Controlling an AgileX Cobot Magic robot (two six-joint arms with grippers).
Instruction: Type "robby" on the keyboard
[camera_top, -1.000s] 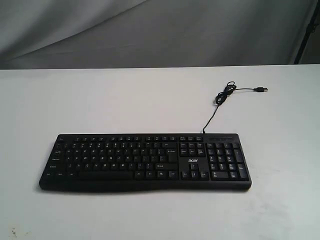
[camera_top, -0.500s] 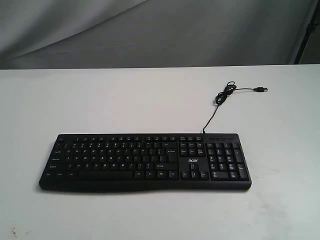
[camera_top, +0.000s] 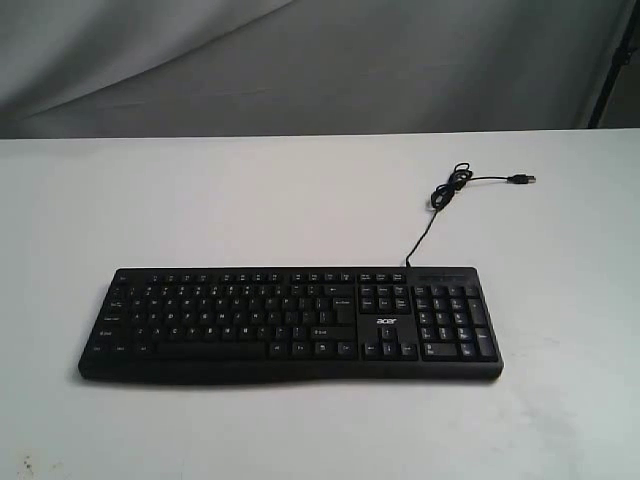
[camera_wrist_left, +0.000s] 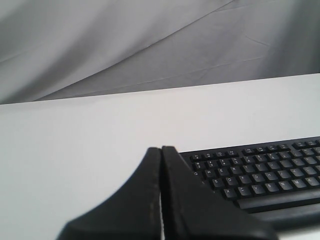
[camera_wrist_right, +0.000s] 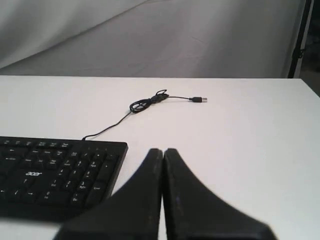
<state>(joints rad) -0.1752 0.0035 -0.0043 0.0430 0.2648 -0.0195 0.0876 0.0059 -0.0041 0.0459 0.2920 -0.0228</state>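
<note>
On the white worktop (camera_top: 250, 200), toward its near edge and roughly centred, the keyboard (camera_top: 290, 322) lies flat with its long side running left to right and the number pad at the right end. Its thin cable (camera_top: 422, 238) leaves the far edge and runs toward the far right, where it bunches into a small loop and ends in a loose plug (camera_top: 520, 180) resting on the bare surface, connected to nothing.

Neither arm shows in the exterior view. The left fingers (camera_wrist_left: 150, 172) are pressed together into a single narrow tip, off the keyboard's left end and clear of every key. The right fingers (camera_wrist_right: 152, 172) are likewise pressed together, off the right end beside the number pad, touching nothing.

No key is pressed, and the task looks to be at its end: the right arm has just come down to rest like the left. The "r" key should sit in the upper letter row of the left half, though the legends are too small to read. The next move calls for bringing its tip over that one key and lowering it straight, narrow enough to miss the neighbours, with a light push so the keyboard does not slide.
</note>
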